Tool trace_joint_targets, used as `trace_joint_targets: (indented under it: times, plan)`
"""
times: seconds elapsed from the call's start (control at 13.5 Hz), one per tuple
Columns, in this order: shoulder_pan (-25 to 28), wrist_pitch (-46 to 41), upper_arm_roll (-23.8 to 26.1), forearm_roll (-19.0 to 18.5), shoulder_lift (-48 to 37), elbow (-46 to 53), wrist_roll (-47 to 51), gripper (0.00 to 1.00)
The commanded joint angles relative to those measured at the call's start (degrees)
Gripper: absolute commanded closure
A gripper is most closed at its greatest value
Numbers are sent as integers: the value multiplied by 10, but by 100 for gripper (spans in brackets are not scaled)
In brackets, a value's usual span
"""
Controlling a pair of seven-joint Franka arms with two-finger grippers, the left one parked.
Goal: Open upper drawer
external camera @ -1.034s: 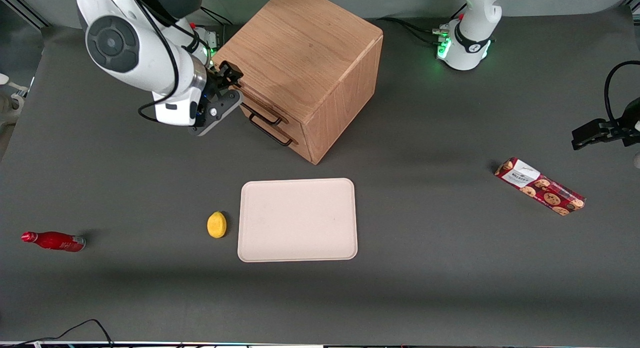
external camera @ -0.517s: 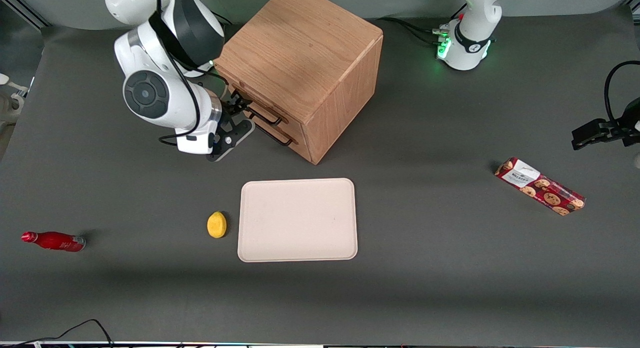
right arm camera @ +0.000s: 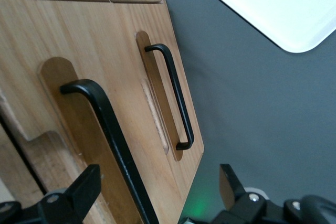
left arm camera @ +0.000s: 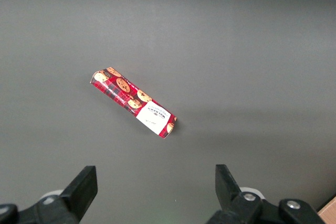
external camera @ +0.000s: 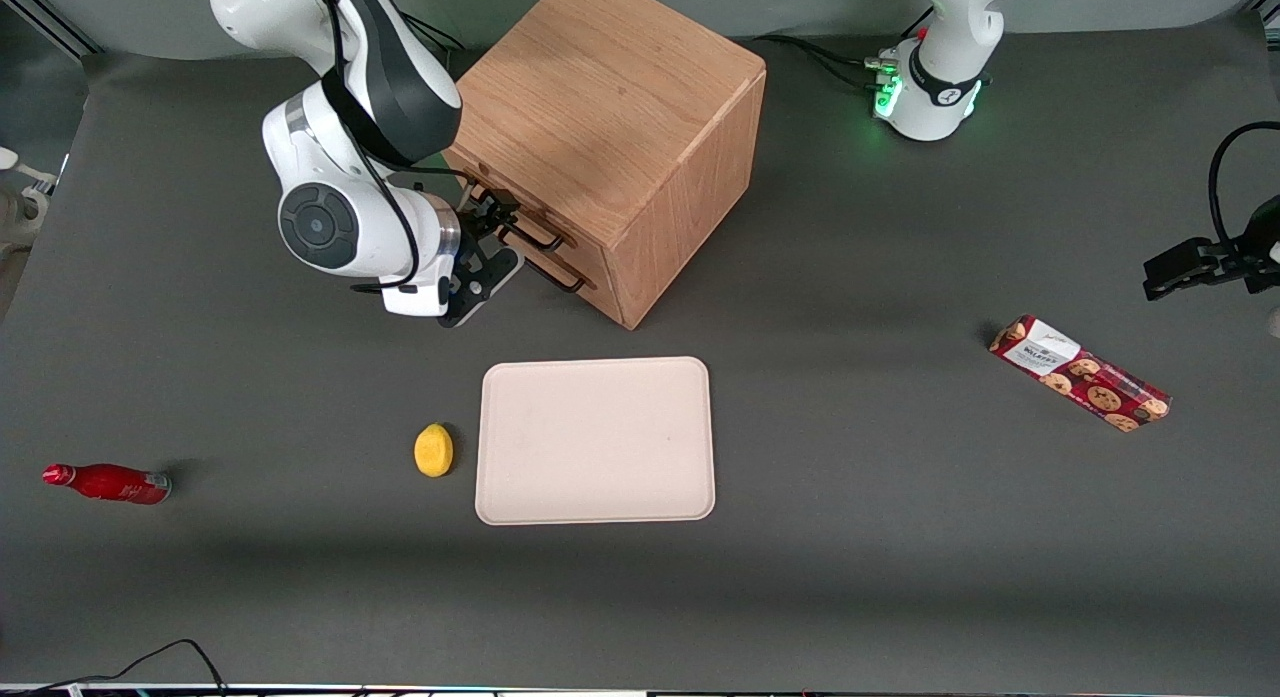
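Observation:
The oak cube cabinet [external camera: 600,107] has two drawers, each with a black bar handle. The upper drawer [right arm camera: 52,35] looks pushed in. Its handle [external camera: 538,239] [right arm camera: 107,140] runs between the fingers of my right gripper [external camera: 500,229] [right arm camera: 159,184]. That gripper is open in front of the drawer, with one finger [right arm camera: 84,187] on each side of the bar and a gap to both. The bottom drawer's handle [external camera: 560,277] [right arm camera: 176,100] sits nearer the table surface, clear of the gripper.
A cream tray [external camera: 596,440] lies on the table nearer the front camera than the cabinet, with a yellow lemon [external camera: 433,449] beside it. A red bottle [external camera: 105,483] lies at the working arm's end of the table. A cookie box [external camera: 1080,373] [left arm camera: 134,102] lies toward the parked arm's end.
The right arm has swung in along the cabinet front and lowered. The open gripper has come from the drawer's edge to straddle the upper handle. Nothing else moved.

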Motion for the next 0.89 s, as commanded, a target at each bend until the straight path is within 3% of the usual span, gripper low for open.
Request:
trace_joint_targets:
  times: [0.0, 0.81]
  plan:
    - [-2, 6, 1, 17, 7, -5, -19, 0]
    - [4, 25, 12, 18, 14, -31, -19, 0]
